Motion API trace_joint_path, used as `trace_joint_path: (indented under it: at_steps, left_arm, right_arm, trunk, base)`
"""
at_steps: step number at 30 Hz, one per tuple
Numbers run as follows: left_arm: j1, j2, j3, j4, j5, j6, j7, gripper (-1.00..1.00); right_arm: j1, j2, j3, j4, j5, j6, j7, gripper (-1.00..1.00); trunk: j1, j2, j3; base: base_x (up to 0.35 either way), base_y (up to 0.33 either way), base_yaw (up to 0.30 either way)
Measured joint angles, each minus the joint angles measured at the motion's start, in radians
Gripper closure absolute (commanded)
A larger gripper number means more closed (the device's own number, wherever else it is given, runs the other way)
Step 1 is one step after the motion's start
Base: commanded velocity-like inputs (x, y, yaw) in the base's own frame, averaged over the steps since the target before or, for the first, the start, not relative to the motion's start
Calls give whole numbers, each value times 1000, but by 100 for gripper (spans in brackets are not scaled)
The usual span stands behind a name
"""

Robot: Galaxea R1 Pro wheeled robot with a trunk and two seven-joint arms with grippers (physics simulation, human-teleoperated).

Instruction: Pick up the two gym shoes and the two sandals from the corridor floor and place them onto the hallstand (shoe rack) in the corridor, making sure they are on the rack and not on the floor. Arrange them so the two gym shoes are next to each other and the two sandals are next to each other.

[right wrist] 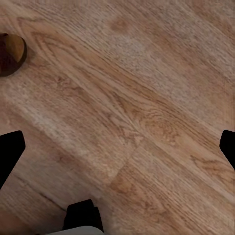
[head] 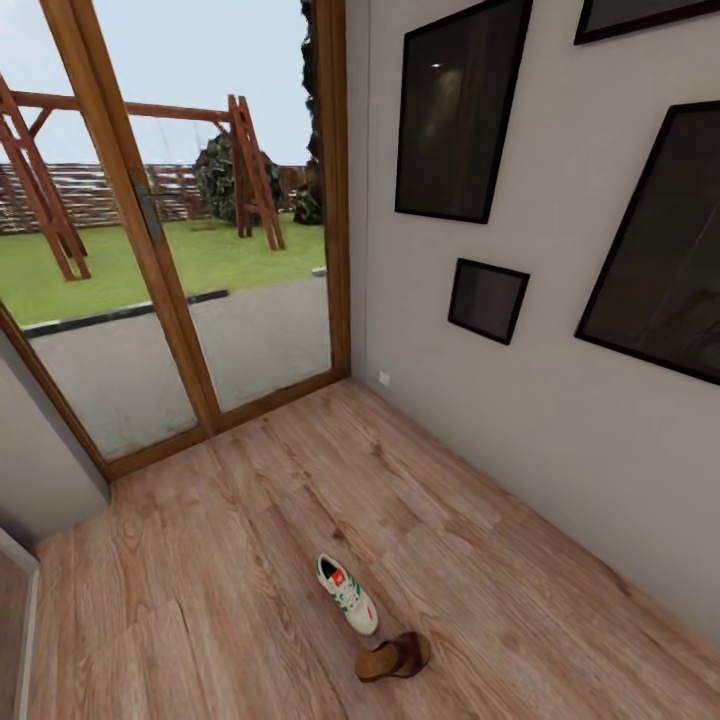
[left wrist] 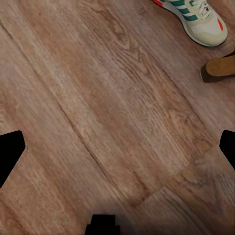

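One white gym shoe (head: 347, 594) with green stripes and a red tongue patch lies on the corridor floor (head: 200, 600). Just in front of its toe rests a brown sandal (head: 393, 657). In the left wrist view the gym shoe (left wrist: 196, 19) and an end of the sandal (left wrist: 220, 67) sit at the frame's edge, well away from my left gripper (left wrist: 117, 152), which is open over bare planks. My right gripper (right wrist: 117, 152) is also open above the floor, with a rounded end of the sandal (right wrist: 10, 54) off to one side. The hallstand is out of view.
A wood-framed glass door (head: 170, 300) closes the corridor's far end, with a garden behind it. A grey wall (head: 500, 420) with several dark framed pictures runs along the right. A pale grey part of the robot (right wrist: 83, 220) shows below the right gripper.
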Motion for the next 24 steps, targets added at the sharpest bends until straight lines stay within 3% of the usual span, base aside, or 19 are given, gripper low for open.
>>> trace_joint_path:
  at_steps: [6, 18, 24]
  left_arm:
    - [0, 0, 0, 0, 0, 0, 0, -100]
    - [0, 0, 0, 0, 0, 0, 0, -100]
    - [0, 0, 0, 0, 0, 0, 0, -100]
  right_arm:
    - [0, 0, 0, 0, 0, 0, 0, -100]
    - [0, 0, 0, 0, 0, 0, 0, -100]
    - [0, 0, 0, 0, 0, 0, 0, -100]
  trunk:
    - [0, 0, 0]
    - [0, 0, 0]
    - [0, 0, 0]
  base:
    - [156, 187, 0]
    - [32, 29, 0]
    - [195, 145, 0]
